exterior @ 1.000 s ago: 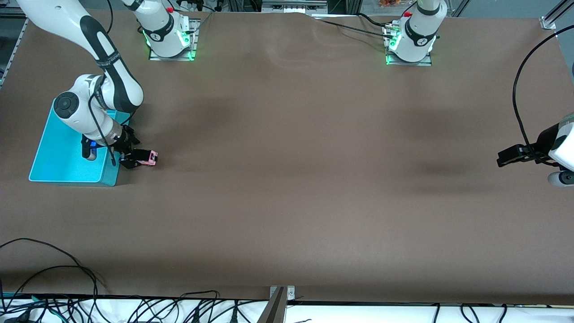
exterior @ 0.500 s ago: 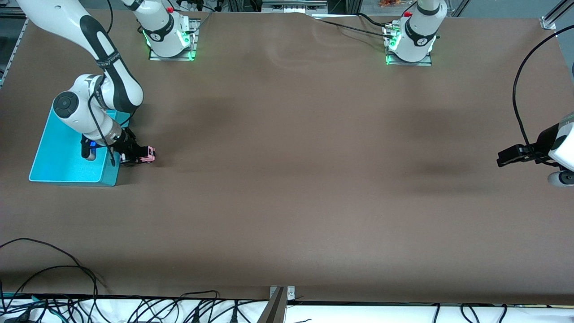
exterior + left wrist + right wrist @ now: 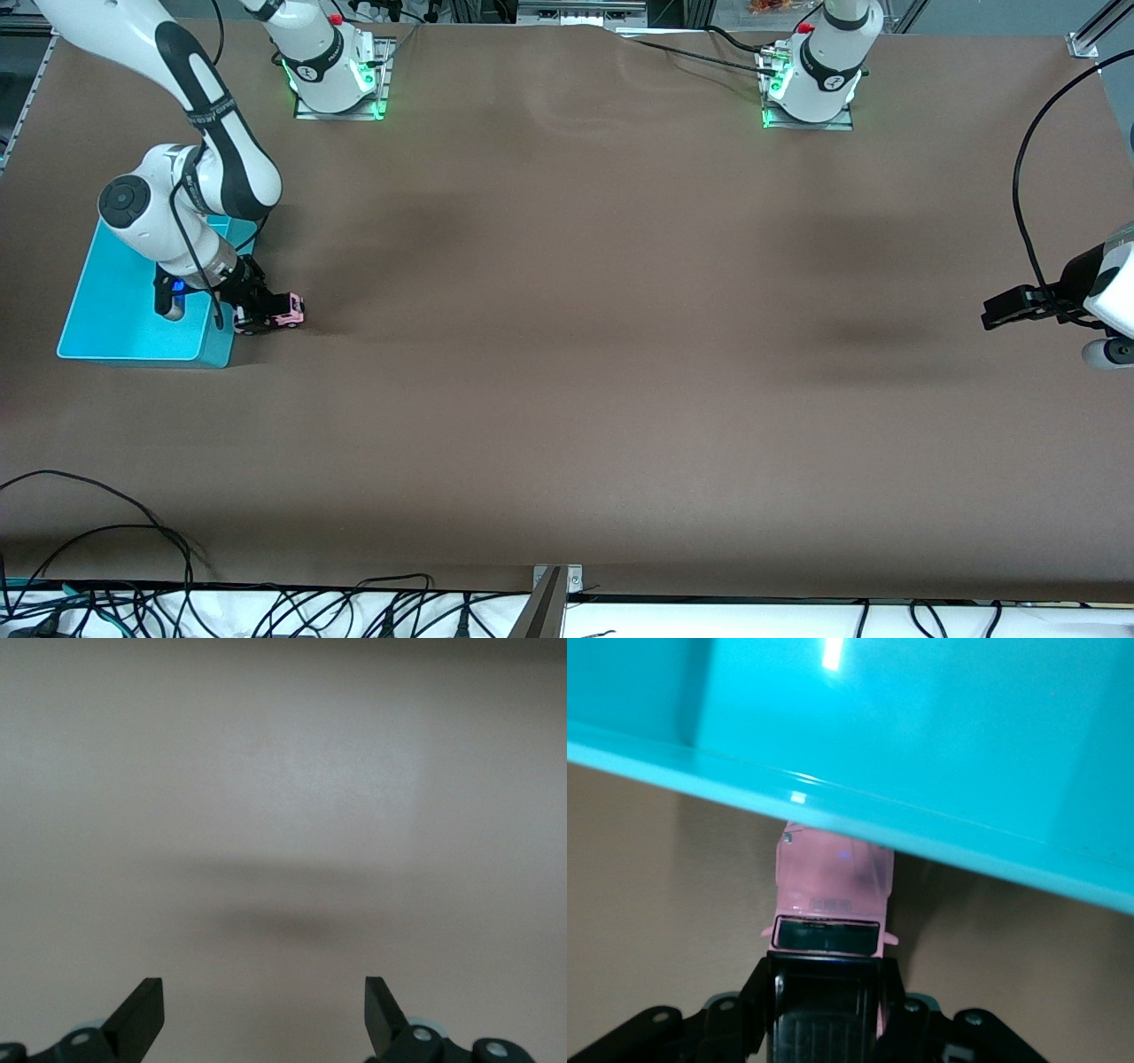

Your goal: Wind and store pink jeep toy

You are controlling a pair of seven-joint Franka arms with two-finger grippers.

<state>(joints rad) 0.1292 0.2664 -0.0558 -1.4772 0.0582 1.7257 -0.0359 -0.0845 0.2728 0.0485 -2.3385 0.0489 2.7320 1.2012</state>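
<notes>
1. The right gripper (image 3: 252,312) is closed on the pink jeep toy (image 3: 285,312), holding it just beside the turquoise bin (image 3: 115,341) at the right arm's end of the tabletop (image 3: 567,354).
2. In the right wrist view the pink jeep toy (image 3: 833,904) has its nose at the bin's rim (image 3: 921,828) (whether they touch, I cannot tell).
3. The left gripper (image 3: 264,1014) waits wide open and empty above the tabletop's edge at the left arm's end.
4. Between the two grippers lies a broad stretch of bare brown surface.

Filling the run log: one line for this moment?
right gripper: shut on small pink jeep toy | beside turquoise plastic bin | left gripper: open, waiting
</notes>
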